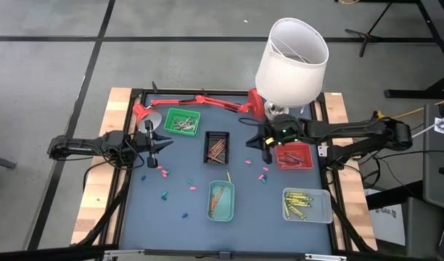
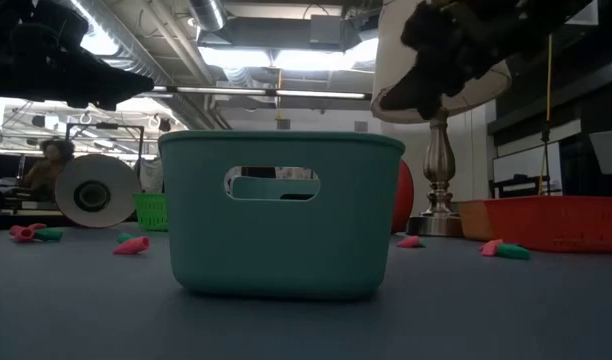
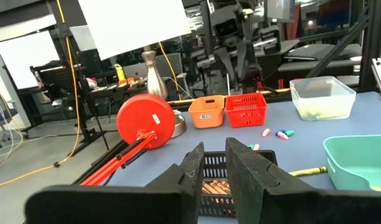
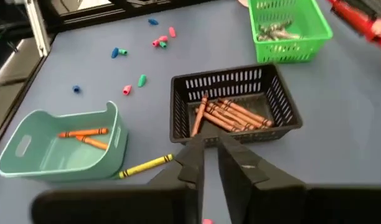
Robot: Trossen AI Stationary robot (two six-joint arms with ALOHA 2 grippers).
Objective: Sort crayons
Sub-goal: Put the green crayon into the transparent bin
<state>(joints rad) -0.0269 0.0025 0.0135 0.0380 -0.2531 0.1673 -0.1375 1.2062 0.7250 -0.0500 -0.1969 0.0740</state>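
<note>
Crayons [image 1: 161, 171] are partly sorted: brown ones in the black basket [image 1: 217, 147], 2 orange in the teal tray [image 1: 221, 201], yellow in the clear tray [image 1: 307, 205], grey-looking ones in the green basket [image 1: 183, 122]. The loose rest sits on the counter [image 1: 135, 210] in the high view: pink and teal stubs at 7 to 8 o'clock from the black basket, a pink/teal pair [image 1: 263, 174] at about 4 o'clock from it, and 1 yellow crayon [image 4: 146, 165] just beside the teal tray's far rim.

Right claw [image 1: 266, 142] hovers between the black basket and the red tray [image 1: 294, 156], at about 3 o'clock from the basket. Its wrist view shows the fingers [image 4: 192, 163] nearly together with nothing between them. Left claw [image 1: 154, 145] hangs at 9 o'clock from the black basket, near the red lamp [image 1: 144, 114]; narrow gap, empty.

Handling, as a judgement: light, stiff wax sticks, a bit slick, and they roll. They can snap under a hard pinch (stubs less so). Take each one mid-length, fingers across the long axis, and go light on squeeze. The yellow one looks the easiest pick; it has open counter on its free side.
</note>
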